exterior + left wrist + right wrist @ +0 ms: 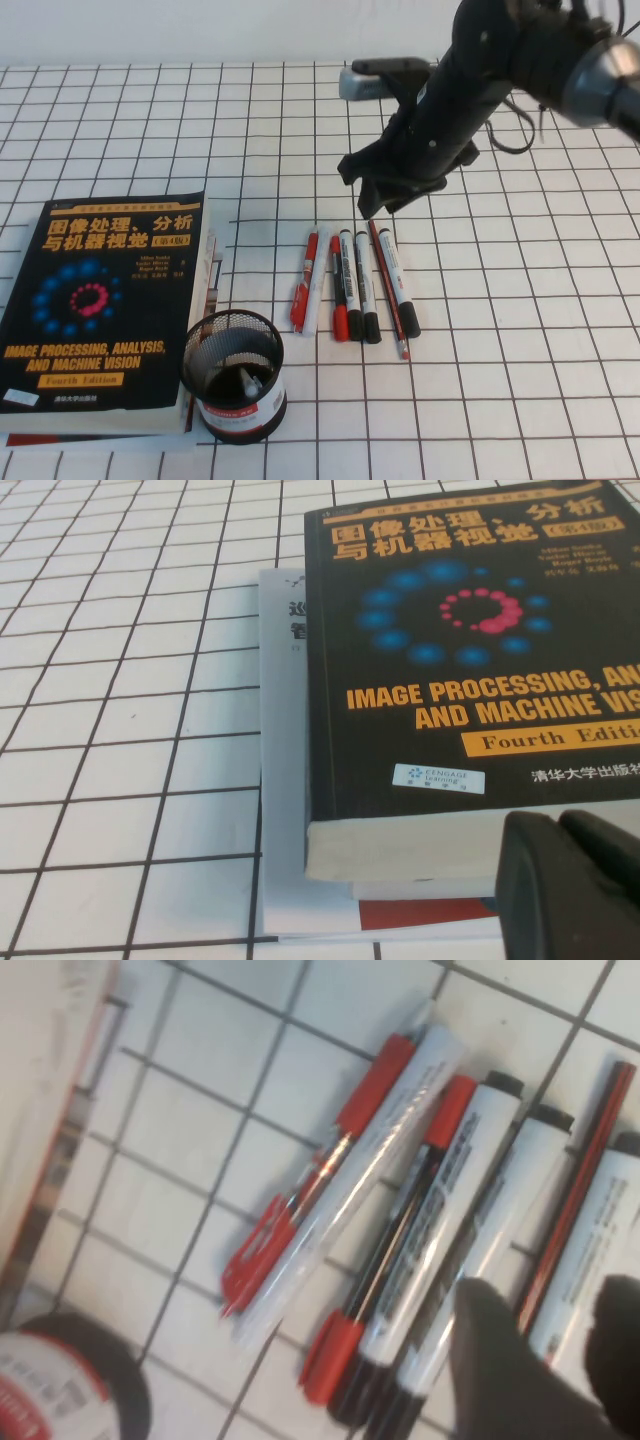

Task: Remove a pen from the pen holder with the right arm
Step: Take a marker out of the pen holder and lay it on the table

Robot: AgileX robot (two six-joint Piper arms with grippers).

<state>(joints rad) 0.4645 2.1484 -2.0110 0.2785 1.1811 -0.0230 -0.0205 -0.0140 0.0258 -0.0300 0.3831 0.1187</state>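
My right end effector (383,203) hangs open and empty above the far end of the pens (352,285) lined up on the counter (520,330) — one pen (248,382) leans inside the mesh pen holder (233,375), beside the book (95,300). My left end effector (575,880) sits by the book's corner. The risk, as I judge it: a finger catches the holder's rim and tips it, or sets the row rolling.
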